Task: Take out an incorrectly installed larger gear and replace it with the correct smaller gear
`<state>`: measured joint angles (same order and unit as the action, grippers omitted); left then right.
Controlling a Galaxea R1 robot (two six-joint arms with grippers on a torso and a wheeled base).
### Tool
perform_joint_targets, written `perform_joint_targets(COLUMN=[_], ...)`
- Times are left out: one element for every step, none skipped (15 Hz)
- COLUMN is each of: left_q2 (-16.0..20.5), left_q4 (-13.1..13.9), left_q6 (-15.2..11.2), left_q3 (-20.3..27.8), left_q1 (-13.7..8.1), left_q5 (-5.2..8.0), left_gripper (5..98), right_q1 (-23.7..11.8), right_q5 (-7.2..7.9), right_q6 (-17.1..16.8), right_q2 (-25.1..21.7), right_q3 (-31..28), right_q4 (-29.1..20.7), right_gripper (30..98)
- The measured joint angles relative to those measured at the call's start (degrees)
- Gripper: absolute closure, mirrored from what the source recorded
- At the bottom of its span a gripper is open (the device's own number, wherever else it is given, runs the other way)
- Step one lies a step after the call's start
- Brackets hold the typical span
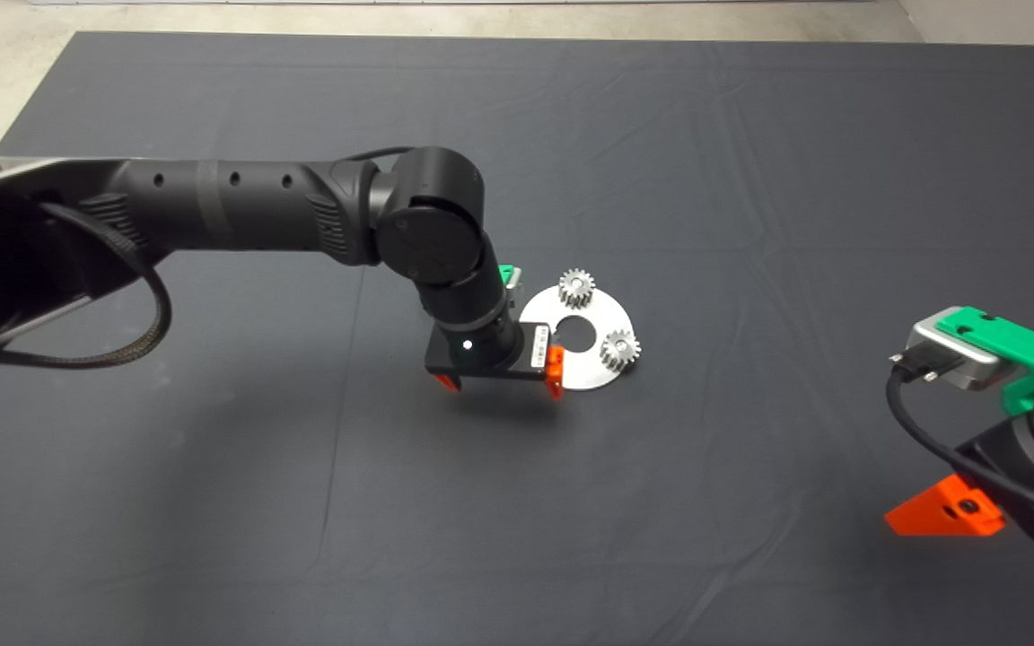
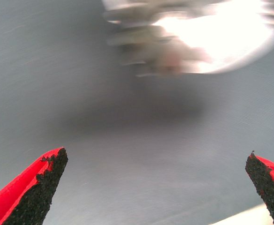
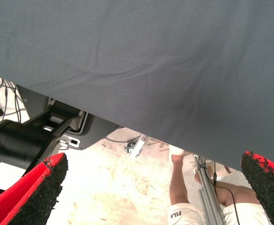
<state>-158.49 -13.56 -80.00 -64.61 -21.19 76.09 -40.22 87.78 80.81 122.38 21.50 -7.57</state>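
**Left gripper above the plate edge, jaws open**

The left gripper [image 1: 503, 381] hangs over the near-left edge of the round plate [image 1: 602, 372], jaws wide open. A blurred gear [image 2: 151, 44] lies ahead of them, not between. The right gripper [image 1: 943, 519] waits at the bench edge, jaws open.

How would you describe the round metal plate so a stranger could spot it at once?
On the dark mat, look just right of the left gripper at the middle. There lies a flat white-silver disc with a round centre hole. Two small gears, one at its far edge and one at its right, sit on it; nothing else is flat and pale.
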Motion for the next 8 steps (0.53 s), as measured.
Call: perform_joint_targets(left_q2=[-0.4,-0.6,-0.7,-0.7,-0.7,-1.0,-1.5,-1.9], left_q4=[0.0,0.0,0.0,0.0,0.0,0.0,0.0,0.0], left_q6=[0.7,2.0,2.9,4.1,5.3,6.3,7.3,8.2], left_q3=[0.0,0.0,-0.3,-0.6,-1.0,-1.5,-2.1,-2.7], left_q1=[-0.2,-0.3,-0.3,-0.3,-0.3,-0.3,-0.3,-0.3], left_q5=[-0.67,-0.95,-1.03,-1.03,-0.93,-0.85,-0.77,-0.74], left_gripper=[5.5,5.5,5.5,5.5,5.5,5.5,5.5,5.5], right_q1=[0.1,0.1,0.1,0.1,0.1,0.3,0.4,0.4], right_q5=[-0.02,0.0,-0.02,0.0,0.0,-0.03,-0.07,-0.07], right_q6=[0.0,0.0,0.0,0.0,0.0,0.0,0.0,0.0], right_q2=[0.0,0.0,0.0,0.0,0.0,0.0,0.2,0.2], right_q3=[0.0,0.0,0.0,0.0,0.0,0.0,0.0,0.0], right_q4=[0.0,0.0,0.0,0.0,0.0,0.0,0.0,0.0], right_gripper=[30.9,30.9,30.9,30.9,30.9,30.9,30.9,30.9])
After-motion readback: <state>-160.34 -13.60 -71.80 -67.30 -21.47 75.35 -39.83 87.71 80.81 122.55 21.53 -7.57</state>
